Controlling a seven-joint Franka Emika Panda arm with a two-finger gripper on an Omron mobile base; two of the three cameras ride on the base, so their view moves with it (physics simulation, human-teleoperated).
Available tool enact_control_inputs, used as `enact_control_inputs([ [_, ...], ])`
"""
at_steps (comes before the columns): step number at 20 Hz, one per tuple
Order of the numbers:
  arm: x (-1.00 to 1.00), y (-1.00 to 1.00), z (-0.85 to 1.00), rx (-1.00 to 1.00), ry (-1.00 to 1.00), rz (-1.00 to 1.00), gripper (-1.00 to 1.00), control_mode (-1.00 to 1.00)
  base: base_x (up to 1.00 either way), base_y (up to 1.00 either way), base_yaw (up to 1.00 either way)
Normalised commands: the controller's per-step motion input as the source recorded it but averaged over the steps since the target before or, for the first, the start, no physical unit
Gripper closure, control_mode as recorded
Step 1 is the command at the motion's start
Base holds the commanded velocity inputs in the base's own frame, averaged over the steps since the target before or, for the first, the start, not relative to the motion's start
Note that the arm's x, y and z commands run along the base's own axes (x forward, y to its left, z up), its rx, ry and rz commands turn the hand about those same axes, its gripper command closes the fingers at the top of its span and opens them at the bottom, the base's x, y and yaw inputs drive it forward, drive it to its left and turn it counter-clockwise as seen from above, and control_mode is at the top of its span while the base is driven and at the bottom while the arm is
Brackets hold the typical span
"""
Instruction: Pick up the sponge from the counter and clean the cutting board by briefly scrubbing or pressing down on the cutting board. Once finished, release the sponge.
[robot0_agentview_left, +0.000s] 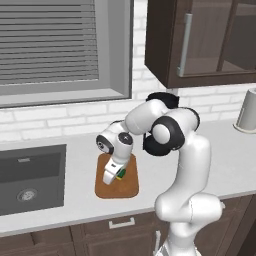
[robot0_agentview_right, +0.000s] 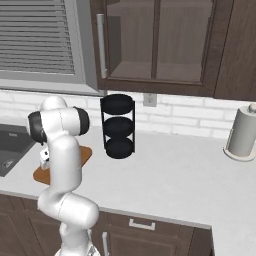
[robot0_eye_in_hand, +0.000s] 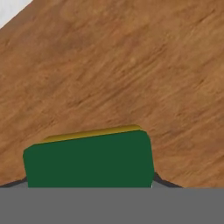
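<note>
One sponge (robot0_eye_in_hand: 87, 159) in claw (robot0_agentview_left: 116, 176), over one cutting board (robot0_eye_in_hand: 131, 65).

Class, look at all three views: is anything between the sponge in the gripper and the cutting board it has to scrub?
Nothing visible. The gripper holds the sponge directly over the cutting board, and the hand view has just bare wood past the sponge.

Counter (robot0_agentview_left: 225, 160): cutting board (robot0_agentview_left: 130, 187), black rack (robot0_agentview_right: 118, 126), paper-towel roll (robot0_agentview_right: 243, 132).

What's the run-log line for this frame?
phase: scrub | gripper: shut on sponge | sponge: over cutting board, contact unclear | board: on counter, right of sink
</note>
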Motion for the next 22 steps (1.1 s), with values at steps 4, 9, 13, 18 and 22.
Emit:
enact_control_inputs([
  [4, -0.55, -1.00, 0.04, 0.00, 0.37, -0.09, 1.00, -1.00, 0.00, 0.00, 0.00],
  [9, -0.45, -1.00, 0.10, 0.09, 0.25, -0.19, 1.00, -1.00, 0.00, 0.00, 0.00],
  [13, -0.73, -1.00, -0.65, 0.15, -0.03, -0.22, 1.00, -1.00, 0.00, 0.00, 0.00],
  [18, -0.60, -1.00, -0.58, 0.19, 0.00, -0.27, 1.00, -1.00, 0.00, 0.00, 0.00],
  [22, -0.78, -1.00, -0.24, 0.18, 0.02, -0.20, 1.00, -1.00, 0.00, 0.00, 0.00],
])
